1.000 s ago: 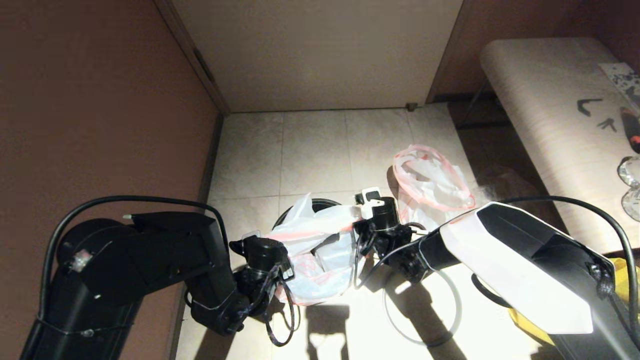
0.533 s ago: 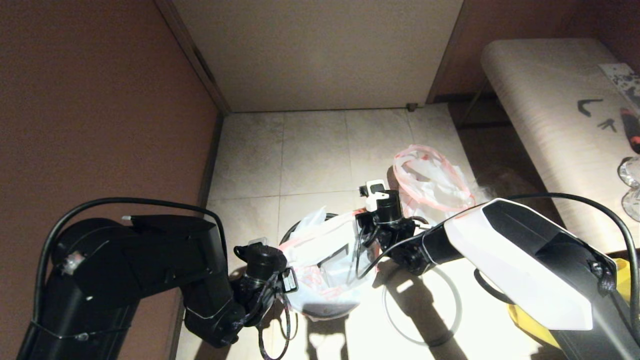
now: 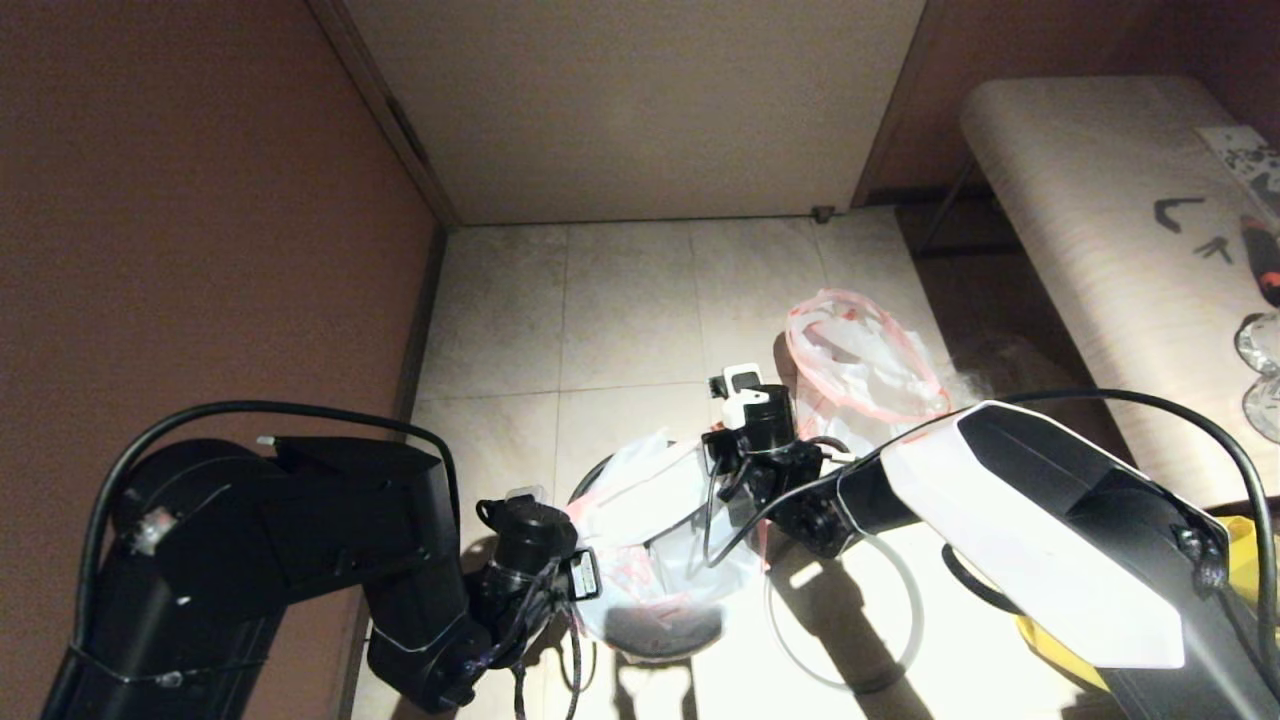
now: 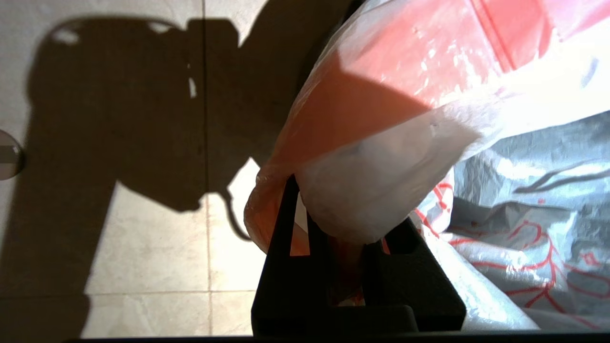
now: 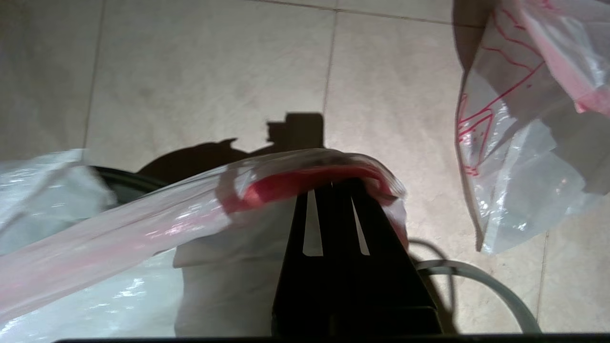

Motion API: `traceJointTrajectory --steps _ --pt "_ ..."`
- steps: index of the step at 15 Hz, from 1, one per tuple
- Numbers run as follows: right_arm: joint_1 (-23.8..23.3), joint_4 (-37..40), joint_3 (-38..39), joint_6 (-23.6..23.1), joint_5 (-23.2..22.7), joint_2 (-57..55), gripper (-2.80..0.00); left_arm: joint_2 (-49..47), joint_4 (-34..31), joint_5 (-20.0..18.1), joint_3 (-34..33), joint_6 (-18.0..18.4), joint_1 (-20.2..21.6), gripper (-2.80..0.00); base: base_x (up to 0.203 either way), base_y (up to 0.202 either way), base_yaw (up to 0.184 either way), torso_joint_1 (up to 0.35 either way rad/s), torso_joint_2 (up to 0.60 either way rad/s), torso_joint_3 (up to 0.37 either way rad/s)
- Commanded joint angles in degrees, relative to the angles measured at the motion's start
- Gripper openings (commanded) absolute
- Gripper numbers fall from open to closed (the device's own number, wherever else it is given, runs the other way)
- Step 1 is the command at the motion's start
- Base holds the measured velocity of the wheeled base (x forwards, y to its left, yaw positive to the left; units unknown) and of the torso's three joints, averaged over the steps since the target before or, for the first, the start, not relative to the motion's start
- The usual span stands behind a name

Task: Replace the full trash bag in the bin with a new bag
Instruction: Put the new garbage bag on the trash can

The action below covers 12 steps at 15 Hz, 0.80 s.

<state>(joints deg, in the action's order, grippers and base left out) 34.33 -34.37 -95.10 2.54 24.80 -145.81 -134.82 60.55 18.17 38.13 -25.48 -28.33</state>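
We hold the thin translucent white bag with the red-orange hem (image 3: 655, 500) over the small round black bin (image 3: 652, 628) — stretched between both grippers. Left gripper (image 4: 336, 224) jaws clamp its hem; right gripper (image 5: 333, 188) jaws pinch the opposite hem.

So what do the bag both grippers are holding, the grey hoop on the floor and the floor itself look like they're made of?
The new bag, pinched at its hem by the left gripper and right gripper, looks like thin plastic film: translucent, wrinkled, glossy, with a red drawstring hem. The grey hoop seems smooth rigid plastic or metal; unclear which. The floor looks like matte beige tile with grout lines.
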Motion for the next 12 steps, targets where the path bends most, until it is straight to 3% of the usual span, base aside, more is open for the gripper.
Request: traceJointTrajectory --steps 1,7,12 --pt "1.82 -0.18 0.45 0.04 0.16 -0.07 -2.80 0.01 0.36 0.05 -0.41 -0.09 -0.17 -2.80 0.000 0.000 0.000 0.000 0.00 0.000" --pt "5.37 -0.16 0.27 0.28 0.17 -0.14 -2.80 -1.41 8.65 -2.09 -3.91 3.90 -0.55 -2.80 0.000 0.000 0.000 0.000 0.00 0.000" --pt "7.69 -0.24 -0.41 0.36 0.15 -1.80 -2.80 -1.37 8.98 -2.78 -5.32 4.21 -1.45 -2.80 0.000 0.000 0.000 0.000 0.00 0.000"
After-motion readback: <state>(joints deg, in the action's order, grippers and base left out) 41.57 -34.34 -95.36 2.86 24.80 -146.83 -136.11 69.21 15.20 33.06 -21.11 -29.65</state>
